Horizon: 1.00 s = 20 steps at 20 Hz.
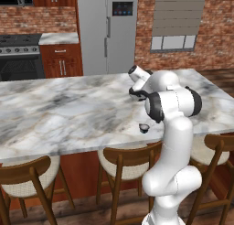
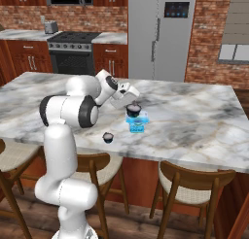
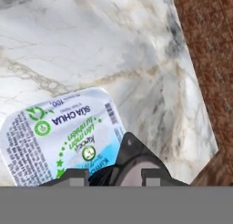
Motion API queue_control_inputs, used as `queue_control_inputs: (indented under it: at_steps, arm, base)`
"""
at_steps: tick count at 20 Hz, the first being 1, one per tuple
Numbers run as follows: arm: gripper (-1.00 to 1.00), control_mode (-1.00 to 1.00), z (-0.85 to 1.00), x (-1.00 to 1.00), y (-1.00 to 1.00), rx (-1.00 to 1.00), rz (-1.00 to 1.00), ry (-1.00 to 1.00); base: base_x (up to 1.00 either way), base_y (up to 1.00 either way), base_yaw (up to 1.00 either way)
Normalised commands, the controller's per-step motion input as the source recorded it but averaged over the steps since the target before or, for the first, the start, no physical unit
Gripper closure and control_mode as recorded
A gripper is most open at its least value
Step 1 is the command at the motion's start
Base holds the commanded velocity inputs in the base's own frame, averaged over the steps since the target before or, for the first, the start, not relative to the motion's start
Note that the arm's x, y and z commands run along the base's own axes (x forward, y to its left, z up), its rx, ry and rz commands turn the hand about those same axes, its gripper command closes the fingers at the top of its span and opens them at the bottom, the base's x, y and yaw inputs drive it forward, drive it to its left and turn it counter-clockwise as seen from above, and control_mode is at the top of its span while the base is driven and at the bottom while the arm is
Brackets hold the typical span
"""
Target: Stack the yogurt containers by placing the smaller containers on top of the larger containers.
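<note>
My gripper (image 2: 132, 103) is shut on one small dark cup (image 2: 133, 109), holding it just above the light blue tub (image 2: 137, 125) near the counter's front edge. In the hand view the cup (image 3: 136, 164) sits between my fingertips (image 3: 73, 176), over the near corner of the tub's pale printed lid (image 3: 63, 132). The second dark cup (image 2: 108, 137) stands alone on the marble to the left of the tub, close to the front edge, and it is also in the left base view (image 1: 144, 127). There my own arm hides the tub.
The marble island counter (image 2: 194, 121) stretches wide to either side, with its right edge (image 3: 195, 82) far from the tub. Wooden stools (image 2: 194, 184) stand along the front. A stove (image 2: 73, 53) and a fridge (image 2: 160, 34) are at the far wall.
</note>
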Motion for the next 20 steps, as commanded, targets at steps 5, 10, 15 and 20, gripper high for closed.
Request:
queue_control_inputs:
  at_steps: [5,10,15,20]
  arm:
    - [1.00,-1.00,-0.10,0.07,-0.09,0.00,0.00,0.02]
    - [1.00,-1.00,-0.09,0.14,-0.08,0.00,0.00,0.02]
    - [1.00,-1.00,-0.09,0.16,-0.06,0.00,0.00,0.03]
    - [1.00,-1.00,-0.11,0.12,-0.04,0.00,0.00,0.04]
  base:
    - [0.00,0.00,0.00]
    - [0.00,0.00,0.00]
    - [0.00,0.00,0.00]
    - [0.00,0.00,0.00]
